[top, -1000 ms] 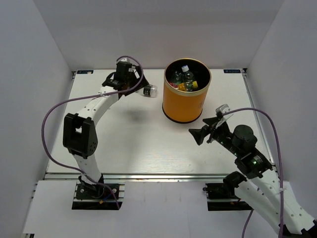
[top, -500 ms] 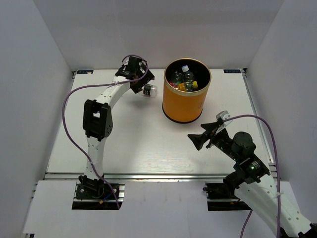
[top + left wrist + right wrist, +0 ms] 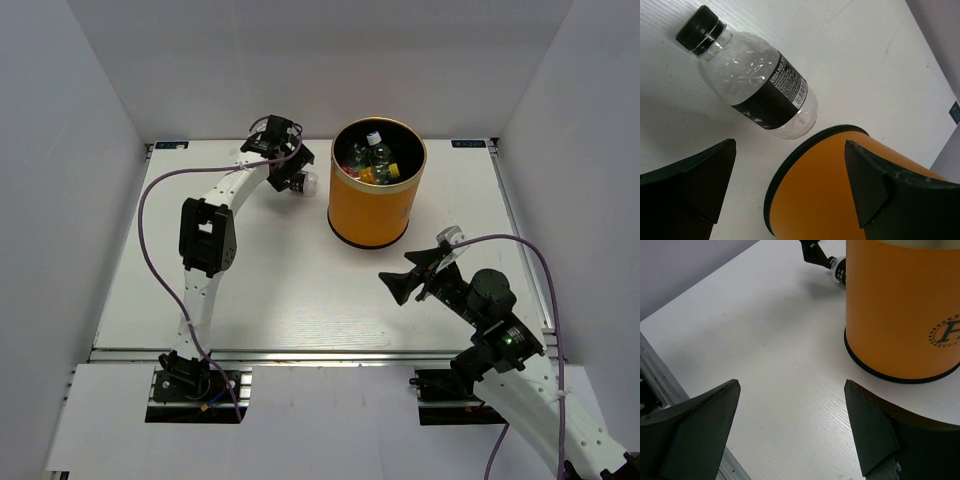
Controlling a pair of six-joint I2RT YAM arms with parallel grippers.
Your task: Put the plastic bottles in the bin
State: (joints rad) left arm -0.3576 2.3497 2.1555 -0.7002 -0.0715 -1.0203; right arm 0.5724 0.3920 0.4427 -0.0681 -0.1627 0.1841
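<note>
The left gripper (image 3: 790,145) is hovering with jaws spread wide, just beside a dark-labelled bottle (image 3: 752,95). The bottle is lying on its side on the table (image 3: 270,270), at the far side just left of the bin (image 3: 377,205). Only the overhead view is showing other bottles (image 3: 372,160) sitting inside the bin. The right gripper (image 3: 791,385) is hanging near the bin, jaws wide and empty.

Left pincer (image 3: 790,145) hangs spread over the lying bottle (image 3: 757,95), the tall bin (image 3: 370,205) crowding in just beside it, while bare tabletop (image 3: 270,280) lies open between bin and right pincer (image 3: 790,385).
</note>
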